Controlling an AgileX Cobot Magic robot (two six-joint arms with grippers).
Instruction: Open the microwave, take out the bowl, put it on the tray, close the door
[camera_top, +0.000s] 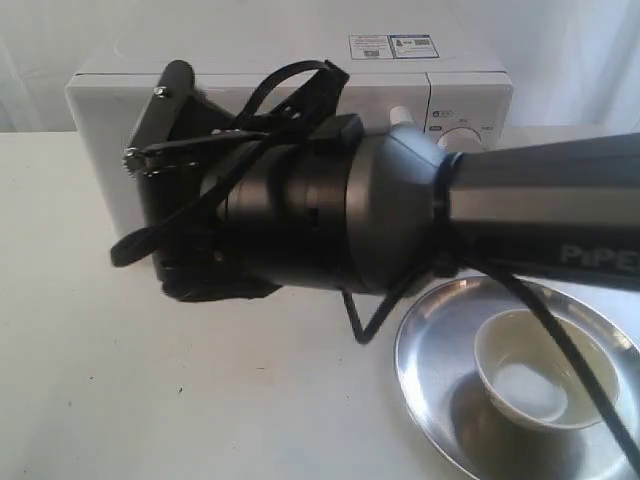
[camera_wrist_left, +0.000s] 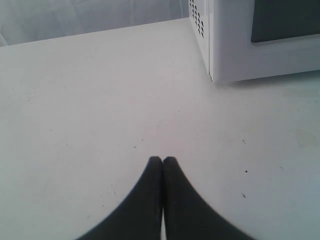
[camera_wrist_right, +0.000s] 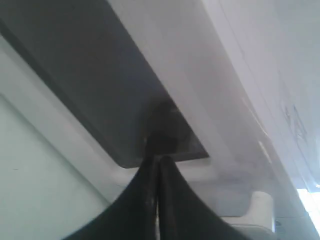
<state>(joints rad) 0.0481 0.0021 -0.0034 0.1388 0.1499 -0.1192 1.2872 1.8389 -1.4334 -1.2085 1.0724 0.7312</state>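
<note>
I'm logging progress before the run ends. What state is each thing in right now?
door: looks shut, flush with the microwave body.
bowl: upright, looks empty, sitting in the tray.
tray: flat on the table, holding the bowl.
left gripper: shut, empty, over the table.
right gripper: shut, empty, tips at the door's window edge.

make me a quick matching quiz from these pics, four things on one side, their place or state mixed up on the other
1 bowl
2 tray
3 left gripper
4 right gripper

a shut, tips at the dark window of the door
b shiny metal, resting on the table
c shut, over bare table
d cream-white, sitting in the tray

Pairs: 1-d, 2-b, 3-c, 4-a
</note>
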